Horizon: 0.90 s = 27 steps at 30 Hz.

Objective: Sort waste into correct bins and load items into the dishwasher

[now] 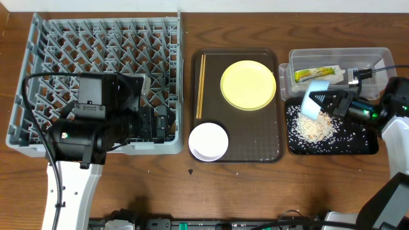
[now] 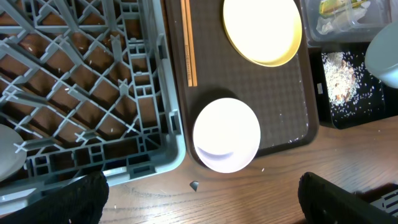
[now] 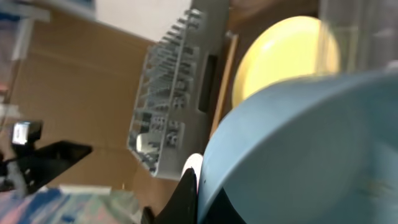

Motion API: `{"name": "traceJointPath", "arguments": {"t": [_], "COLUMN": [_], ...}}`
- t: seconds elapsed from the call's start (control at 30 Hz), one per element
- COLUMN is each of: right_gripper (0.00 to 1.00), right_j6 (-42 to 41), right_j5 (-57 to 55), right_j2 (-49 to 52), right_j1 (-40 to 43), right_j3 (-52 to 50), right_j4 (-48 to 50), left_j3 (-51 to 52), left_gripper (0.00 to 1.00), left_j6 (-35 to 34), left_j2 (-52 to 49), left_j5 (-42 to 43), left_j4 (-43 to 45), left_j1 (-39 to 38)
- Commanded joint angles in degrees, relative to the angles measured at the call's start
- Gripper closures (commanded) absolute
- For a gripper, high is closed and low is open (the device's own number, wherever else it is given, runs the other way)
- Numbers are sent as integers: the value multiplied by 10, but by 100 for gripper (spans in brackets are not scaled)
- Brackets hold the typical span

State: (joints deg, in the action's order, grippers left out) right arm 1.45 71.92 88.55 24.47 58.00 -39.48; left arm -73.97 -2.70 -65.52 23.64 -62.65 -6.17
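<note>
So, starting on the left: the grey rack (image 1: 96,45) takes up that whole side of the surface (image 1: 128,185), and the left arm hangs over its near right corner. The left pincer (image 2: 202,190) is spread wide with nothing in it. In its wrist view the two dark fingers (image 2: 74,199) sit at the bottom corners, and the white bowl (image 1: 208,141) lies just ahead of the gap between them, not touching either one.

That bowl sits on the near left corner of the brown tray (image 1: 255,137), slightly over its edge. The chopsticks (image 1: 200,86) lie along the tray's left side, pointing away from the bowl, and the yellow plate (image 1: 248,85) sits flat at the far end.

Right of the tray is the clear tub (image 1: 300,59) with the wrapper (image 1: 314,73) and the tissue (image 1: 339,78) inside. The black tray (image 1: 358,145) is just in front of it, with white grains (image 1: 297,128) scattered around a beige lump (image 1: 317,126).

The right pincer (image 1: 333,102) is clamped on the blue bowl (image 1: 313,102) at its rim. The bowl is held tipped on its side above the black tray's far left part, right over the lump. In the right wrist view the bowl fills the lower right of the picture.
</note>
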Motion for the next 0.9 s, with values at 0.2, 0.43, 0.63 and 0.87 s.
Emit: {"name": "traceJointPath", "arguments": {"t": [0.2, 0.43, 0.63, 0.87], "right_gripper": [99, 99, 99, 99], "right_j6": [120, 185, 211, 217], "right_j5": [59, 89, 137, 116], "right_j2": [-2, -1, -1, -1], "right_j1": [4, 51, 83, 81], "right_j3": [3, 3, 3, 3], "right_j4": [-60, -92, -127, -152], "left_j3": [-9, -9, -9, -9], "left_gripper": [2, 2, 2, 2], "left_j6": [10, 10, 10, 10], "left_j2": [-1, -1, -1, -1], "left_j5": [-3, -3, -3, -3], "left_j4": [-1, -1, -1, -1], "left_j1": [-2, -2, -2, -2]}}
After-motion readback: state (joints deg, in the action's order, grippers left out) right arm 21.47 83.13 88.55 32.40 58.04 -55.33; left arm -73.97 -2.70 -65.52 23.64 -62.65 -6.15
